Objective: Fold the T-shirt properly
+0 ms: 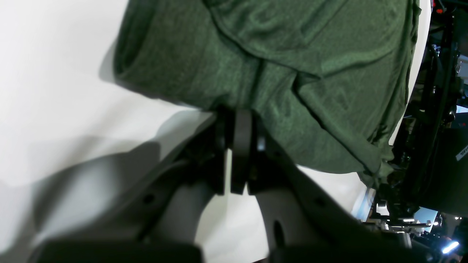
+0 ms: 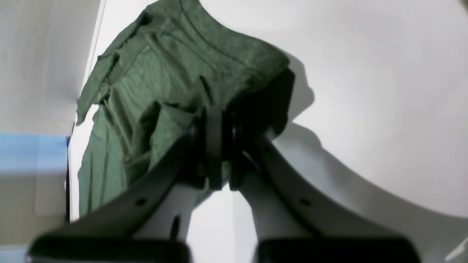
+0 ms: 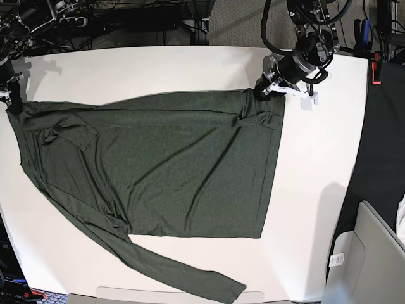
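In the left wrist view, the left gripper has its jaws pressed together on a bunched edge of the T-shirt. The dark green cloth spreads away from the jaws in soft folds over the white counter, and dark frames and cables show at the right edge.

In the right wrist view, the right gripper likewise has its jaws clamped on a gathered edge of the T-shirt. The cloth rises in a creased heap beyond the jaws and runs down along the counter's left side.

In the base view, the T-shirt lies spread mostly flat across the counter, with one long sleeve trailing toward the near edge. The left gripper pinches the far corner of the shirt on this view's right. The right gripper sits at the far corner on this view's left, at the frame's edge, where its jaws are hard to make out.
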You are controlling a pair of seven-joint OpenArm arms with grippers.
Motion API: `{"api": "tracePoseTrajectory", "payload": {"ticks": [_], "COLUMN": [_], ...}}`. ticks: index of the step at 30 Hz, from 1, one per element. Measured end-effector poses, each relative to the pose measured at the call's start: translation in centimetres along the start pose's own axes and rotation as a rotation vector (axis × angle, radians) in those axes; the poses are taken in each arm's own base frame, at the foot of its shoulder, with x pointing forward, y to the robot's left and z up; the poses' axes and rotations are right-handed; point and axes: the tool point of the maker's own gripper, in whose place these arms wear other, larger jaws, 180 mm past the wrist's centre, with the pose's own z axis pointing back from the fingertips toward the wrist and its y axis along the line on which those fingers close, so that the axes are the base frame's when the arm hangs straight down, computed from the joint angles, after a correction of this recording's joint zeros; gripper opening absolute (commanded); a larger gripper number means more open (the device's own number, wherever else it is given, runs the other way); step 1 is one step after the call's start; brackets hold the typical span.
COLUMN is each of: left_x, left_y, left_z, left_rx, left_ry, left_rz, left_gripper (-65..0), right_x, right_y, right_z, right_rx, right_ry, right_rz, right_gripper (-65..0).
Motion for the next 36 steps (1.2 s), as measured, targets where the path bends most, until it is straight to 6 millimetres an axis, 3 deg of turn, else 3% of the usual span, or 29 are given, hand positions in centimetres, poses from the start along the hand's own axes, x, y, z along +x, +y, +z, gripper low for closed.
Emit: {"api": "tracePoseTrajectory", "payload": {"ticks": [4, 8, 17, 30, 36], "left_x": [-0.4, -1.2, -1.3, -0.9, -0.8], "left_y": [-0.1, 0.2, 0.0, 3.5, 3.4], "left_z": [0.2, 1.0, 2.6, 5.0, 5.9], "left_rx": [0.003, 0.017, 0.029, 0.117, 0.121], "left_ry": [-0.005, 0.007, -0.014, -0.028, -0.042], "left_rz": [0.001, -0.007, -0.039, -0.039, -0.055], "left_gripper": [-65.0, -65.0, -65.0, -65.0, -65.0], "right_x": [0.2, -0.4, -0.5, 0.6, 0.5], "right_y": [-0.6, -2.5, -3.9, -5.2, -5.3], "right_z": [1.2, 3.0, 5.6, 8.3, 8.4], "right_rx": [0.011, -0.032, -0.031, -0.052, -0.054], "right_ry": [-0.008, 0.016, 0.006, -0.017, -0.013], "right_rz": [-0.014, -0.014, -0.043, -0.048, -0.047], "right_gripper": [-64.8, -64.8, -64.8, -64.8, -64.8]}}
